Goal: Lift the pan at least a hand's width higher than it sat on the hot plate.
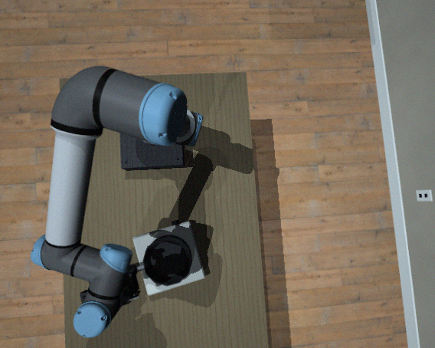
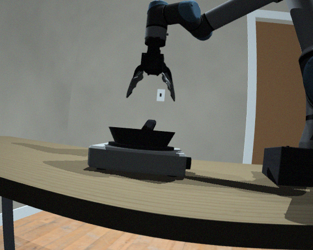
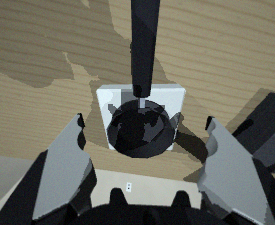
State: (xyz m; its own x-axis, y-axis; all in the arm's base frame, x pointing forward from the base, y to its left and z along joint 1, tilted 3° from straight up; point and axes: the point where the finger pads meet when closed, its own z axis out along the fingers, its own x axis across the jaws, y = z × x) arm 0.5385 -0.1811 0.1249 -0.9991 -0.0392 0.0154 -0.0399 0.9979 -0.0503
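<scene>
My pincer (image 2: 150, 97) hangs with its jaws spread wide and pointing down, grasping nothing; open air lies between the two fingers. It sits well above the pan (image 2: 141, 136), apart from it, roughly over the handle side of the pan as the exterior view shows it. From the wrist view I look down between the grey finger pads and see the pan's dark round bowl (image 3: 139, 130) centred below, its long dark handle (image 3: 145, 46) running straight away from me toward the top of the picture.

The pan rests on the hot plate (image 2: 139, 161), a flat grey box with a pale top (image 1: 191, 238), and the pan's bottom sits on its dark ring. From above, the pan's bowl (image 1: 168, 260) covers most of the plate's top, and my wrist joints (image 1: 105, 268) lie just beside the plate's left edge.

The hot plate stands on the wooden table (image 2: 59, 181). My dark base block (image 2: 290, 168) sits on the same table, well apart from the plate. Behind are a grey wall (image 2: 59, 69) and a brown door (image 2: 276, 96).
</scene>
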